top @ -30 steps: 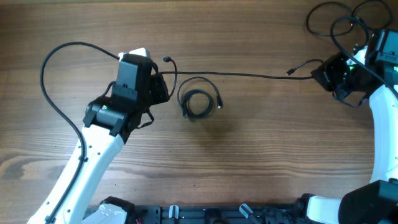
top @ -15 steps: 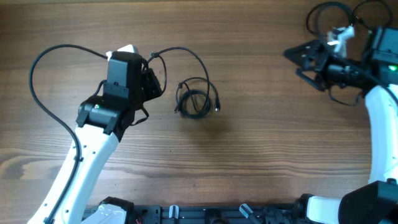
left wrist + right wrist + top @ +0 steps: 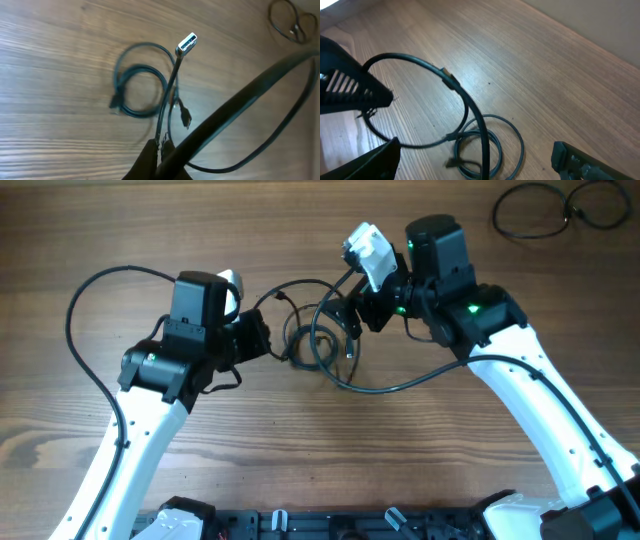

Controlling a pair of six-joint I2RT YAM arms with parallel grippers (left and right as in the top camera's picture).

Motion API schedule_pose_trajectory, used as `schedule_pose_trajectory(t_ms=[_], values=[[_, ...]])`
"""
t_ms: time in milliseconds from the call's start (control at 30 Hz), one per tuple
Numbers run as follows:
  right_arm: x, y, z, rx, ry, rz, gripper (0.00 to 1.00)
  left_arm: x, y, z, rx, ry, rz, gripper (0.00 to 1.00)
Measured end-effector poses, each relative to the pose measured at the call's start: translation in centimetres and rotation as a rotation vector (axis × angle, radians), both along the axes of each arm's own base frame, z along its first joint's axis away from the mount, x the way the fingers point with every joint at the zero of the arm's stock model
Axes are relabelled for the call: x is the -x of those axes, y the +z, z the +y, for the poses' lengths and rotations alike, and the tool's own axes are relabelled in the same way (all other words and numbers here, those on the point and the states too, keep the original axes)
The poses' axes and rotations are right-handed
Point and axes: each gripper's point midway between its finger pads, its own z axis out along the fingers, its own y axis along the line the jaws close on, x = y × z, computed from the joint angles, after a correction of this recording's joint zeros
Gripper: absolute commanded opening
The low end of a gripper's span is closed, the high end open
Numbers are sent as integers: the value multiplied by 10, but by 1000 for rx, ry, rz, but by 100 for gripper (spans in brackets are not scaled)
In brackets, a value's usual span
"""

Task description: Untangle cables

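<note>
1. Coiled cable (image 3: 318, 345) lies mid-surface (image 3: 300, 460), with the USB cable (image 3: 171, 85) looped across it; not separated yet.
2. Left end effector (image 3: 160, 148) pinches the USB cable.
3. Right end effector (image 3: 356, 315) hovers by the coil, fingers spread, holding nothing.
4. Second bundle (image 3: 545, 208) sits in the far corner, looks untouched; most work remains.

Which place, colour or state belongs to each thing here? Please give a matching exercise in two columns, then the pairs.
1 coiled cable
2 loose cable loops
3 left gripper
4 USB plug

A silver
B far right corner of the table
C middle of the table
D shut on a thin cable

Pairs: 1-C, 2-B, 3-D, 4-A
</note>
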Motion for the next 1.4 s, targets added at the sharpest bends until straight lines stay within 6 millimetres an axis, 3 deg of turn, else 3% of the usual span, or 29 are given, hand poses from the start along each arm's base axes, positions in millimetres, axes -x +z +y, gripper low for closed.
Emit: schedule_pose_trajectory(t_ms=[67, 167, 233, 367, 433, 467, 533, 633, 667, 700, 833, 900, 1033, 1200, 1233, 1267, 1400], values=[[-3, -8, 0, 18, -1, 7, 72, 4, 1, -7, 36, -29, 16, 4], [-5, -13, -1, 30, -6, 12, 71, 9, 1, -12, 59, -49, 34, 4], [-6, -13, -1, 31, -6, 12, 51, 12, 3, -17, 90, -73, 43, 4], [-8, -17, -6, 53, -39, 16, 30, 17, 6, -26, 136, -109, 56, 4], [-8, -19, -8, 62, -53, 28, 6, 19, 7, -29, 152, -121, 60, 4], [-9, -19, -9, 64, -58, 28, 5, 19, 8, -30, 158, -128, 60, 6], [-9, -18, -8, 51, -71, 37, 4, 19, 9, -31, 162, -137, 54, 25], [-22, -3, -2, -40, -142, 32, 4, 18, 11, -32, 164, -150, 39, 70], [-26, 6, 0, -81, -169, 30, 4, 18, 11, -33, 163, -152, 35, 93], [-29, 19, 0, -135, -205, 26, 4, 17, 12, -33, 164, -155, 31, 100], [-26, 75, -15, -272, -327, -42, 4, 16, 13, -33, 167, -155, 26, 100], [-16, 116, -36, -343, -422, -115, 5, 16, 13, -33, 167, -156, 26, 100], [-21, 161, -100, -448, -789, -236, 4, 16, 13, -33, 167, -156, 26, 100], [-36, 162, -171, -365, -1070, -343, 4, 16, 13, -33, 167, -156, 26, 100], [-36, 161, -174, -357, -1078, -345, 4, 16, 13, -33, 167, -156, 25, 100], [-45, 154, -204, -325, -1165, -351, 4, 16, 13, -33, 167, -155, 25, 100], [-58, 144, -280, -300, -1316, -357, 5, 16, 13, -33, 167, -155, 24, 100]])
